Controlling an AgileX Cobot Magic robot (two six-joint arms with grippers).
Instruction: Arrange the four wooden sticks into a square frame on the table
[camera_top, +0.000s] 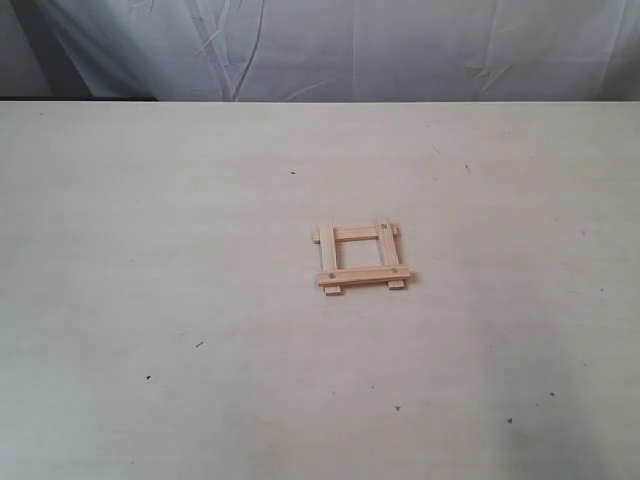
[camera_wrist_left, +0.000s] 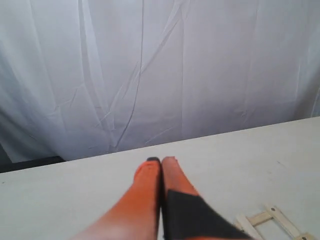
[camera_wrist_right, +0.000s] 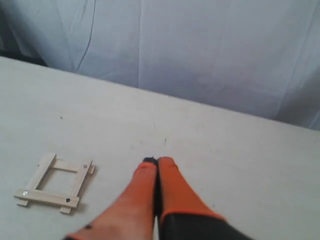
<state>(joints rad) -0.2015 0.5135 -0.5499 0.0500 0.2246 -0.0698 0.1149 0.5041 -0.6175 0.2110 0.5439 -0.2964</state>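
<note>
Table: the pale cream table fills the exterior view from the bottom edge up to the backdrop, with a few tiny dark specks scattered over it.
Square frame: the square frame lies flat on the table, a little right of the middle of the exterior view.
Sticks: the four wooden sticks form it, two running up the picture and two across. They overlap at the corners, their ends stick out slightly, and small dark holes show near some corners.
Left gripper: the left gripper shows only in its own wrist view. Its orange fingers are pressed together with nothing between them, apart from the frame.
Right gripper: the right gripper also shows only in its wrist view. Its fingers are closed tip to tip and empty, and the whole frame lies off to one side, not touched.
Backdrop: a creased white cloth spans the top of the exterior view.
</note>
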